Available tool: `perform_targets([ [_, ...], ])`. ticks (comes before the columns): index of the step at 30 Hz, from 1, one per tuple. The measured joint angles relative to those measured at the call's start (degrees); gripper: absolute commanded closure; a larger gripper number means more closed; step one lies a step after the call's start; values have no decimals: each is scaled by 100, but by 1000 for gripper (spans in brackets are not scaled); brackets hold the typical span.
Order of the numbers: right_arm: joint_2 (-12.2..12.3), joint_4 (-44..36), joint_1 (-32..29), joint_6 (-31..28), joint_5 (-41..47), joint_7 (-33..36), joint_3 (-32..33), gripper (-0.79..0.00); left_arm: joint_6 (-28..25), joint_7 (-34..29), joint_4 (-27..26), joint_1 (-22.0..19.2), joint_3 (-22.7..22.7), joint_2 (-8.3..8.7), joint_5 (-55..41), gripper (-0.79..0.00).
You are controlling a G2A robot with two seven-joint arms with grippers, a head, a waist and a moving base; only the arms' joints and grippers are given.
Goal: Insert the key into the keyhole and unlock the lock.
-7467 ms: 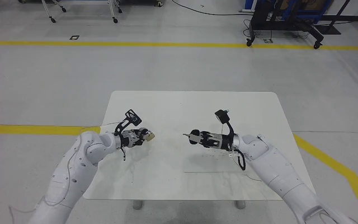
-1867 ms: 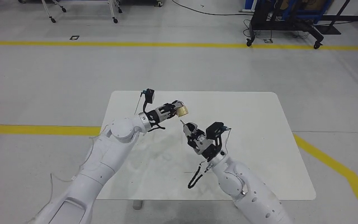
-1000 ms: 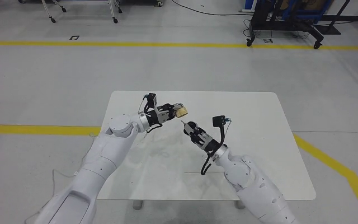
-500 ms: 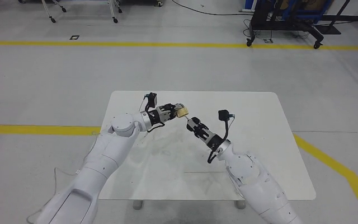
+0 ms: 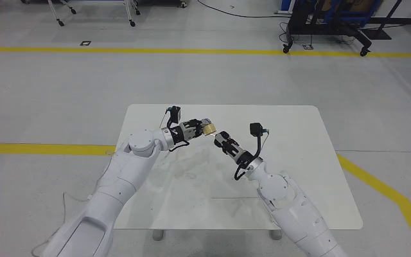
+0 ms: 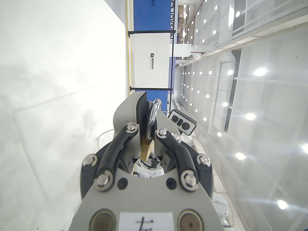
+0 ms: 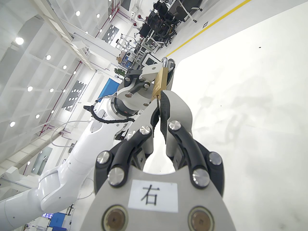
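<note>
Right gripper has closed the gap in the last half-second. Its tip now meets the bottom face of the padlock, so insertion looks to be starting, seating unconfirmed. Left gripper stays clamped on the padlock, held in the air above the tabletop, nearer its far edge. Right fingers pinch the key — mostly hidden. Padlock: small brass body, silver shackle — keyhole end facing the key.

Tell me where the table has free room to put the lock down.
The table is bare along its far edge and right side, beyond the right arm. Crowded: the middle, where the left gripper with the lock meets the right gripper.
</note>
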Motion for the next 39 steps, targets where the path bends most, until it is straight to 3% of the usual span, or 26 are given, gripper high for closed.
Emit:
perform_targets([
  [19,-32,-96,-122,-97,-58,-99,71,0,151,165,-26,81,-179,-39,-46,0],
  [31,-41,-177,-169,-245,-99,-150,69,0,221,242,-109,70,-122,-52,415,0],
  [34,-23,-370,-399,-633,-664,-667,125,0,256,246,-130,71,-114,-55,496,0],
  [39,-78,-394,-595,-423,-2080,-1856,-177,0,316,212,-142,62,-89,-67,605,0],
])
